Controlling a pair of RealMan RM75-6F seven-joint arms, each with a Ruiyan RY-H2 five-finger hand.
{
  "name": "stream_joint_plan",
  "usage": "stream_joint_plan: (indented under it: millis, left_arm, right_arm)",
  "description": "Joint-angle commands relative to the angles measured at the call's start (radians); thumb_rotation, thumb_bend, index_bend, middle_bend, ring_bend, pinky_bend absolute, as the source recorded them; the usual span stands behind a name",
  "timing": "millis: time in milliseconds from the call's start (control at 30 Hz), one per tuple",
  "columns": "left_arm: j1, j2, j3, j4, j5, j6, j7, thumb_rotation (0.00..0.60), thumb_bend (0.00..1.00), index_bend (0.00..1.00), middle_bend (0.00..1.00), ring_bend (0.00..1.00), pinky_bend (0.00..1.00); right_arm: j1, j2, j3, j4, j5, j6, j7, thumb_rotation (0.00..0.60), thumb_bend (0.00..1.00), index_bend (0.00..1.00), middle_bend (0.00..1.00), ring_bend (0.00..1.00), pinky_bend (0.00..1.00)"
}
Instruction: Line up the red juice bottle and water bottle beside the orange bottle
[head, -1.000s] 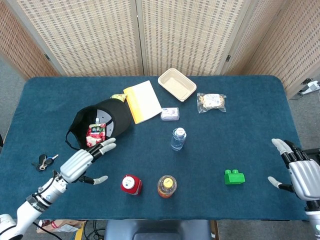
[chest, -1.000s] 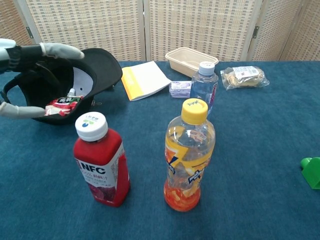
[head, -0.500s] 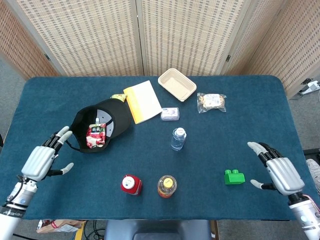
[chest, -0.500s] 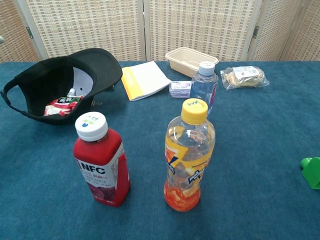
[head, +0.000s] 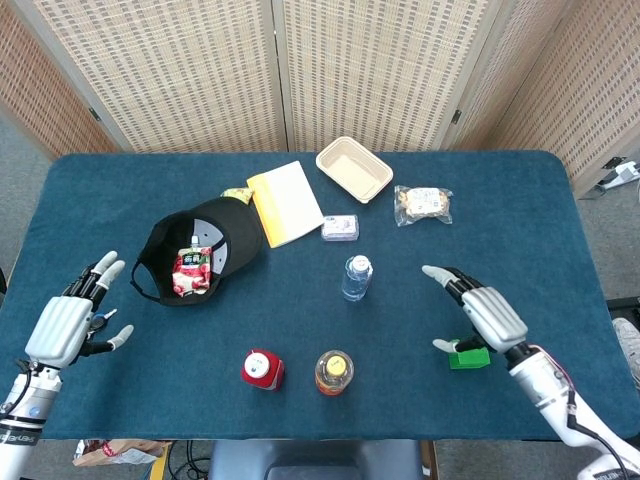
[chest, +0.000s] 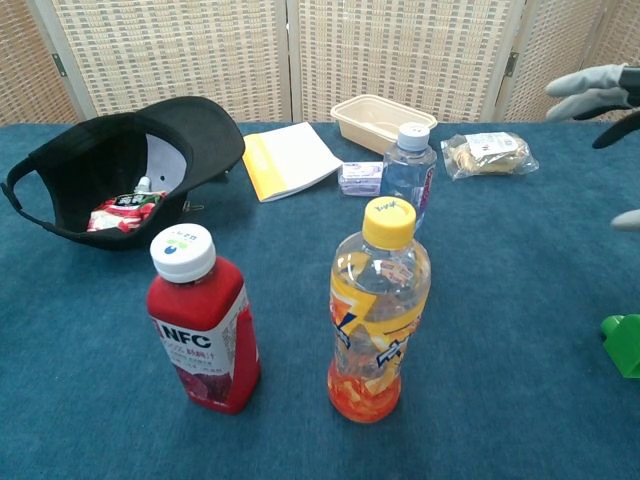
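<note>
The red juice bottle (head: 262, 369) (chest: 203, 321) stands upright near the table's front edge, just left of the orange bottle (head: 334, 372) (chest: 379, 311) with its yellow cap. The water bottle (head: 356, 278) (chest: 408, 173) stands farther back, behind the orange bottle. My left hand (head: 68, 325) hovers open at the far left, well away from the bottles. My right hand (head: 483, 313) (chest: 600, 88) is open with fingers spread, right of the water bottle and above the green block. Neither hand touches a bottle.
A green block (head: 468, 358) (chest: 624, 343) lies under my right hand. A black cap (head: 190, 247) holding a red pouch (head: 189, 271), a yellow-edged notebook (head: 286, 201), a beige tray (head: 353, 168), a small packet (head: 340, 227), a snack bag (head: 423, 203) and keys (head: 98, 321) lie around.
My right hand has moved left from the table's right edge toward the water bottle. My left hand has pulled back from beside the red juice bottle to the far left.
</note>
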Motion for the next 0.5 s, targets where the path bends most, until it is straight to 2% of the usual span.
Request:
stream_joint_plan:
  millis: [33,267,500]
  left_arm:
    - [0.005,0.007,-0.005,-0.006,0.002,-0.006,0.002,0.600,0.22,0.01,0.00,0.02,0.19]
    - [0.016,0.007,-0.017,-0.016,0.006,-0.017,0.006,0.600,0.22,0.01,0.00,0.02,0.19]
    - [0.024,0.013,-0.031,-0.034,0.017,-0.018,0.017,0.600,0.22,0.01,0.00,0.02,0.19]
  right_arm:
    - [0.038,-0.049,0.037,0.028,0.059,-0.039,0.048,0.600,0.00,0.00,0.10,0.06,0.20]
    - [0.118,-0.134,0.094,0.107,0.153,-0.126,0.154,0.600,0.00,0.00,0.10,0.06,0.20]
    - [0.194,-0.229,0.129,0.221,0.207,-0.224,0.289,0.600,0.00,0.00,0.10,0.06,0.20]
